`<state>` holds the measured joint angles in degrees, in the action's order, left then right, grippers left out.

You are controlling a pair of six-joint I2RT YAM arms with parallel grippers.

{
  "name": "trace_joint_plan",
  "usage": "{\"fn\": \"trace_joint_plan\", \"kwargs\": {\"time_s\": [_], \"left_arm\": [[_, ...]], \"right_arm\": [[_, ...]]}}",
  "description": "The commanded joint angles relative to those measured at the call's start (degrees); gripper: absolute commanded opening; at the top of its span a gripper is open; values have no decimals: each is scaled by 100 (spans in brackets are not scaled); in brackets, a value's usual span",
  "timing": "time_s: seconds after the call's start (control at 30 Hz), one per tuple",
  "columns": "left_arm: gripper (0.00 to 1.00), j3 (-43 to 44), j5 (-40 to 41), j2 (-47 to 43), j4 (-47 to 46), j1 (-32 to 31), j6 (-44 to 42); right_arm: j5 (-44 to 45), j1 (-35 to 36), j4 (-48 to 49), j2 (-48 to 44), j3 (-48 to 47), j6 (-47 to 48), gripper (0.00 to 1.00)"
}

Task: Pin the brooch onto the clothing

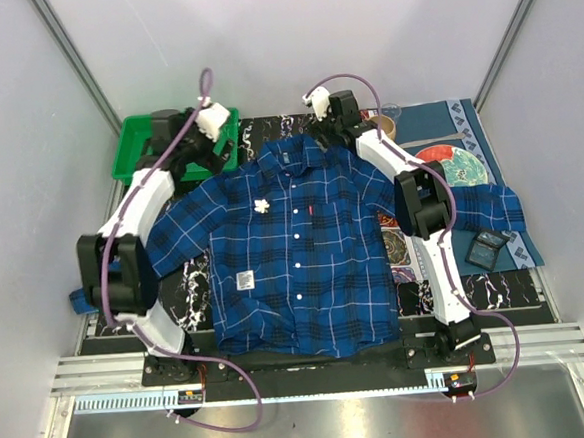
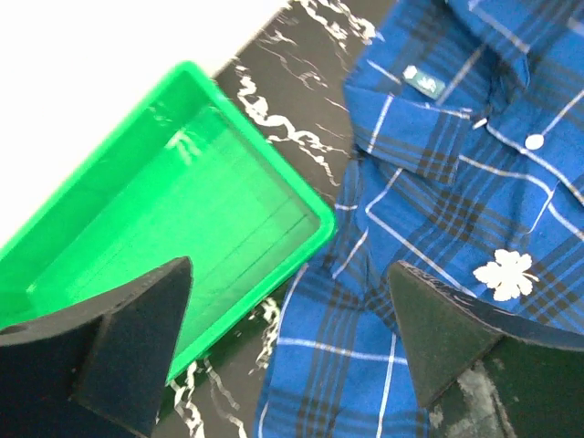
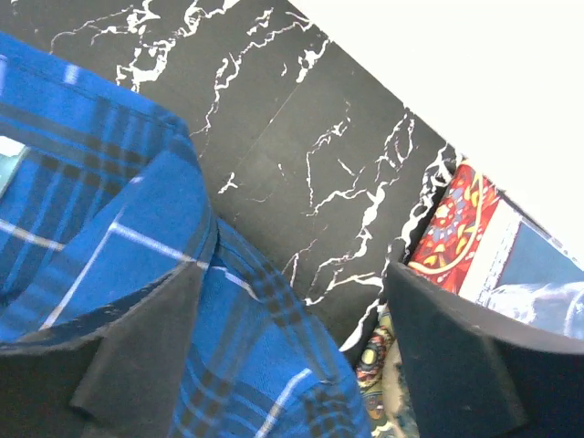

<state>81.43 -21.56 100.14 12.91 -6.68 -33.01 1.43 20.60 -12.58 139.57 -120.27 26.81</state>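
The blue plaid shirt (image 1: 294,249) lies spread flat on the black marbled mat. The pale flower-shaped brooch (image 1: 261,205) sits on the shirt's chest left of the button line; it also shows in the left wrist view (image 2: 505,274). My left gripper (image 1: 205,145) is open and empty above the shirt's left shoulder, by the green tray; its jaws (image 2: 290,342) stand wide apart. My right gripper (image 1: 334,128) is open and empty above the right collar (image 3: 137,219), its jaws (image 3: 292,351) wide apart.
A green tray (image 1: 132,150) stands at the back left, also in the left wrist view (image 2: 164,210). A patterned blue and red cloth (image 1: 458,162) lies at the right with a roll of tape (image 1: 382,125) and a dark card (image 1: 486,247). The black marbled mat (image 3: 301,137) lies under the shirt.
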Motion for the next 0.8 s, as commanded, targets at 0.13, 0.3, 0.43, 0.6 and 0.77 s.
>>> {"fn": "trace_joint_plan", "kwargs": {"time_s": [0.13,0.3,0.43,0.6,0.77], "left_arm": [[99,-208,-2333,-1427,1216,1308,404],[99,-439,-2985,-1610,4981,1432,-3130],[99,-2023,-2275,-3004,5082,873,-3966],[85,-3527,-1389,-4131,4696,-147,-4215],[67,-4336,-1069,-4572,5107,-993,-5064]], "right_arm": [[-1975,14,-2500,-1368,-418,289,99],[-2805,233,-4004,-2529,844,667,94],[-2842,576,-4367,-3776,2839,747,90],[-2745,700,-4613,-4350,4281,817,63],[-2394,893,-4464,-4465,5038,774,39]]}}
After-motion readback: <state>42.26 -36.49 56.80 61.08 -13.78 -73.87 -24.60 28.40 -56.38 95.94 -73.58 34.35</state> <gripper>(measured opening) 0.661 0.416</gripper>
